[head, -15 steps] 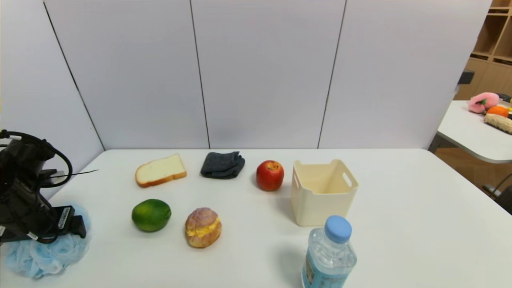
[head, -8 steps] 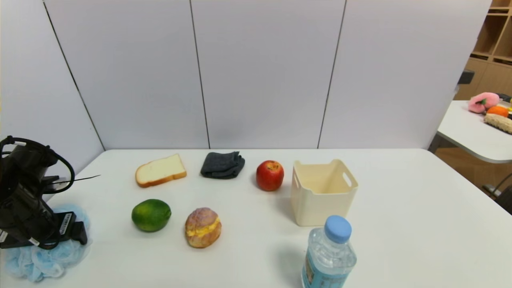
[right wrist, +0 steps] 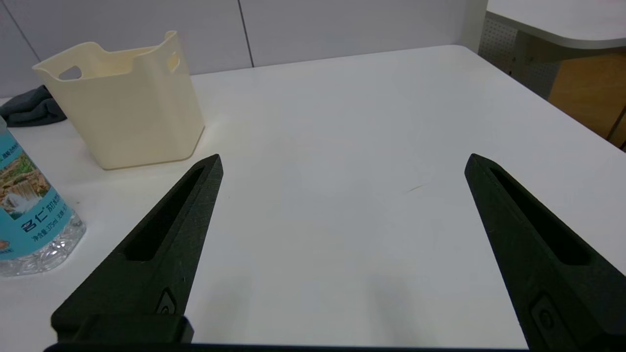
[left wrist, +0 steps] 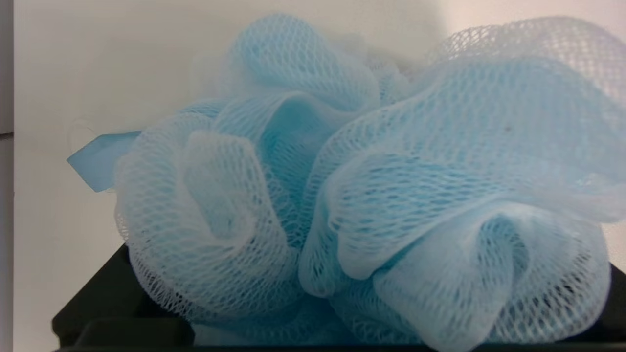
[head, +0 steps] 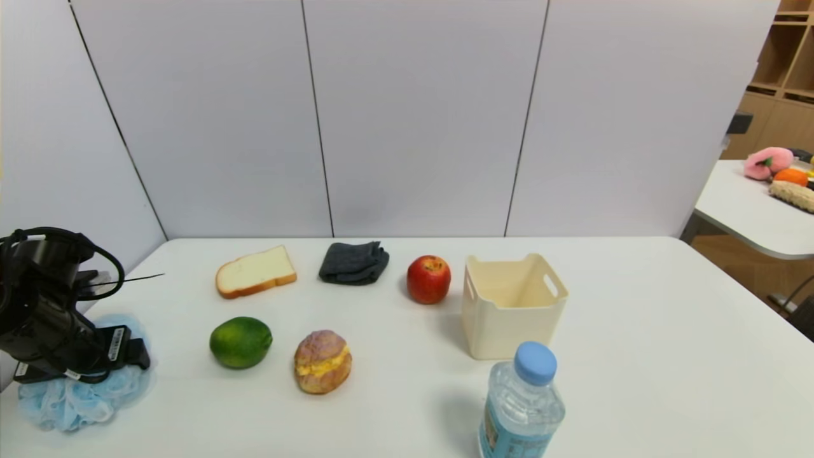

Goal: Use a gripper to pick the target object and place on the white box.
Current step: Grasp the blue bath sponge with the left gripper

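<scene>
The light-blue mesh bath pouf lies on the white table at its left side, between the widely spread jaws of the left gripper. The green mango-like fruit and cream-filled bun sit nearer the middle, the cream-white bin farther right behind a blue-capped water bottle. The right gripper, released, is parked above the table's right side.

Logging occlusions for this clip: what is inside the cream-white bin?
Looking down into the bin, the head view shows only bare inner walls, nothing poking up. Its floor is mostly hidden by the near wall, so something small lying low cannot be ruled out.
</scene>
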